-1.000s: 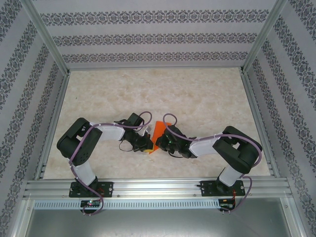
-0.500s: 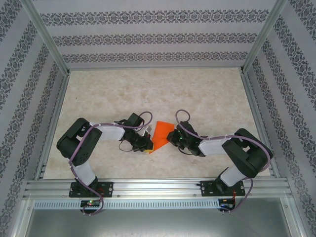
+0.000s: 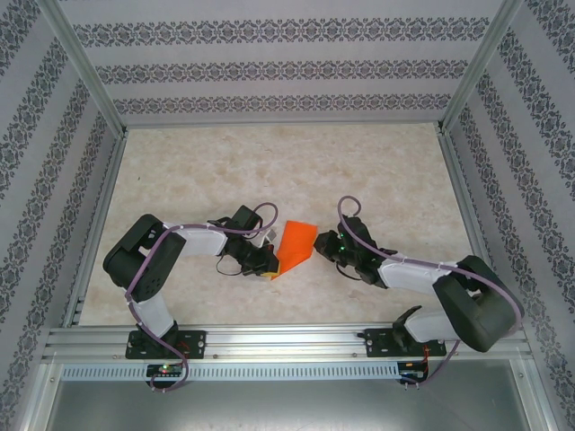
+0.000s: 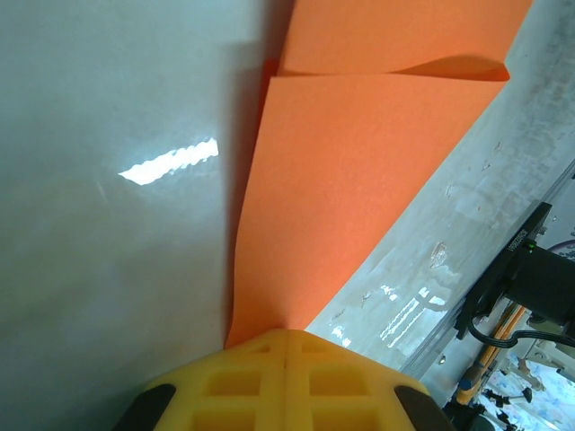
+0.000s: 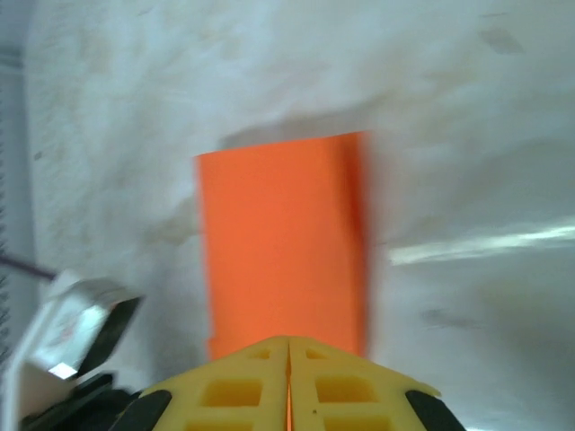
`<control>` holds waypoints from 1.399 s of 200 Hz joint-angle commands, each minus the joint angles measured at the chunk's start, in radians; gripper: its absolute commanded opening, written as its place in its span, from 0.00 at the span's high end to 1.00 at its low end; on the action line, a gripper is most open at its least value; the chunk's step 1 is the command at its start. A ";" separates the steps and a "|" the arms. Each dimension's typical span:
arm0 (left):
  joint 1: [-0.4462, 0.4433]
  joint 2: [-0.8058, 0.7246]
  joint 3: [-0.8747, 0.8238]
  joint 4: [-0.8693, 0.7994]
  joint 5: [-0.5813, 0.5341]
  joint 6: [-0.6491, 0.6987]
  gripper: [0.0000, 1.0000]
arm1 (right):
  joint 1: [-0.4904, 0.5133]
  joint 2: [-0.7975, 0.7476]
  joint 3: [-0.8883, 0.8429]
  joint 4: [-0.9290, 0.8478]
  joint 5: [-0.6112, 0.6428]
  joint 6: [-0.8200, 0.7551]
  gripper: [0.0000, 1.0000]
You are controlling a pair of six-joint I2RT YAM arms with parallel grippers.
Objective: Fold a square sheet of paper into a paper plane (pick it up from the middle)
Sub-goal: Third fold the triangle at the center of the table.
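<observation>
The square sheet of paper (image 3: pixel 295 241) is bright orange and folded over into a narrow wedge, lying on the table between the two arms. Its pointed near-left end runs into my left gripper (image 3: pixel 269 265), which is shut on it. In the left wrist view the paper (image 4: pixel 359 180) tapers into the closed yellow tips of the left gripper (image 4: pixel 287 332), with a folded flap further out. My right gripper (image 3: pixel 325 244) is at the paper's right end. In the right wrist view its tips (image 5: pixel 287 339) are together over the near edge of the paper (image 5: pixel 283 242), not pinching it.
The marbled table (image 3: pixel 269 162) is fenced by aluminium rails, with a front rail (image 3: pixel 287 337) near the arm bases and patterned walls on three sides. The left gripper's body (image 5: pixel 72 323) shows low on the left of the right wrist view.
My right gripper has slid rightward off the middle of the paper to its right end, and the right arm has swung out. The left gripper has held still on the corner.
</observation>
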 commanded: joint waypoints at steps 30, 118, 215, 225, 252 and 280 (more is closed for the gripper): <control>-0.008 0.057 -0.014 -0.131 -0.137 0.032 1.00 | 0.149 0.144 0.080 0.043 0.027 0.057 0.92; -0.008 0.051 -0.021 -0.154 -0.154 0.045 1.00 | 0.154 0.323 0.040 0.121 0.069 0.143 0.92; -0.008 0.051 -0.025 -0.148 -0.147 0.043 1.00 | -0.007 0.223 0.013 -0.027 0.059 0.045 0.91; -0.007 0.050 -0.025 -0.146 -0.146 0.043 1.00 | -0.011 0.199 0.011 -0.020 0.057 0.035 0.90; -0.008 0.046 -0.022 -0.149 -0.145 0.045 1.00 | -0.002 0.099 0.045 -0.058 0.044 0.003 0.88; -0.007 0.044 -0.021 -0.148 -0.144 0.042 1.00 | 0.067 -0.009 0.094 -0.139 0.093 -0.011 0.88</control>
